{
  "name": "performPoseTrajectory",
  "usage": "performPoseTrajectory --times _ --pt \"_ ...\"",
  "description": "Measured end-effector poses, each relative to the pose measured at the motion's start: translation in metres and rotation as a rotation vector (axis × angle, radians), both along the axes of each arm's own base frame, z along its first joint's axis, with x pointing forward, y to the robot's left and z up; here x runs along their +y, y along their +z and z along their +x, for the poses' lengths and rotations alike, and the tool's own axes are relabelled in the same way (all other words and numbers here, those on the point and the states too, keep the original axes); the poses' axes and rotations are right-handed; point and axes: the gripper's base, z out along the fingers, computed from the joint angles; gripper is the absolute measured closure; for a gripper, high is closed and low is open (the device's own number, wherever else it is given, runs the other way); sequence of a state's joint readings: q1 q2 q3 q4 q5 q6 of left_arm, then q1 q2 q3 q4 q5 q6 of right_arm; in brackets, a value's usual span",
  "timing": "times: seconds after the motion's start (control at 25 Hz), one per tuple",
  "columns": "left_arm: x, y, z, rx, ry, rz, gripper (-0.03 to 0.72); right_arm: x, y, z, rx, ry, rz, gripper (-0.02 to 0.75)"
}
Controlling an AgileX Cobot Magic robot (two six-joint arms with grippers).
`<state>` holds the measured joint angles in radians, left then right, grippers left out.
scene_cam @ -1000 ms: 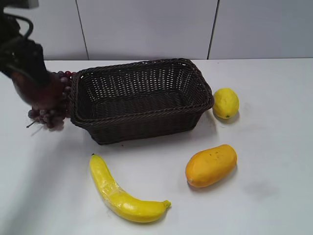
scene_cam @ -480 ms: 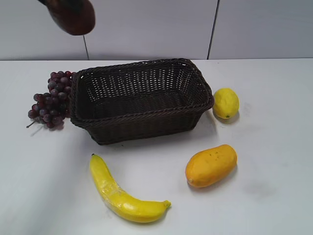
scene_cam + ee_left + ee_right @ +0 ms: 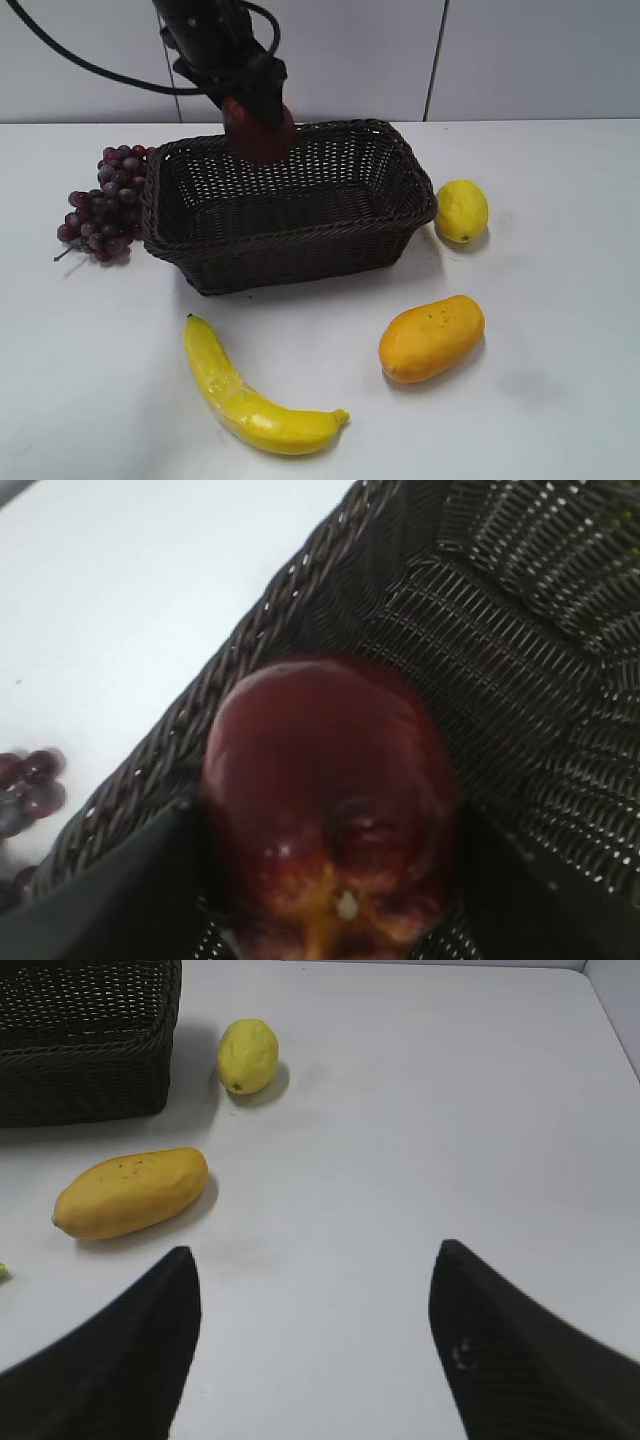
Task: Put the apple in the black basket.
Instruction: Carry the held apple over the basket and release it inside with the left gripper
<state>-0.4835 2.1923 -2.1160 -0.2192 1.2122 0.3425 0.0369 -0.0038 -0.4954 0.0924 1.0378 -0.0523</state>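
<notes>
My left gripper (image 3: 256, 122) is shut on the dark red apple (image 3: 260, 135) and holds it above the back left part of the black basket (image 3: 300, 255). In the left wrist view the apple (image 3: 325, 800) fills the space between my two black fingers (image 3: 120, 880), with the basket's braided rim (image 3: 250, 640) and woven floor below. My right gripper (image 3: 315, 1260) is open and empty over bare white table; it does not show in the exterior view.
A bunch of purple grapes (image 3: 100, 205) lies left of the basket. A lemon (image 3: 462, 210) sits right of it, a mango (image 3: 432, 337) in front right, a banana (image 3: 250, 395) in front. The lemon (image 3: 247, 1055) and mango (image 3: 130, 1192) also show in the right wrist view.
My left gripper carried the apple up from beside the grapes, rightward across the top left, and down to just above the basket's back left part.
</notes>
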Motion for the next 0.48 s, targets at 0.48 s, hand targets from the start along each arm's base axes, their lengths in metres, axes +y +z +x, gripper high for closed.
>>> performPoseTrajectory --times 0.48 --pt "-0.016 -0.057 0.016 0.038 0.001 0.027 0.117 0.0 0.0 0.0 0.0 0.0 0.0 0.2"
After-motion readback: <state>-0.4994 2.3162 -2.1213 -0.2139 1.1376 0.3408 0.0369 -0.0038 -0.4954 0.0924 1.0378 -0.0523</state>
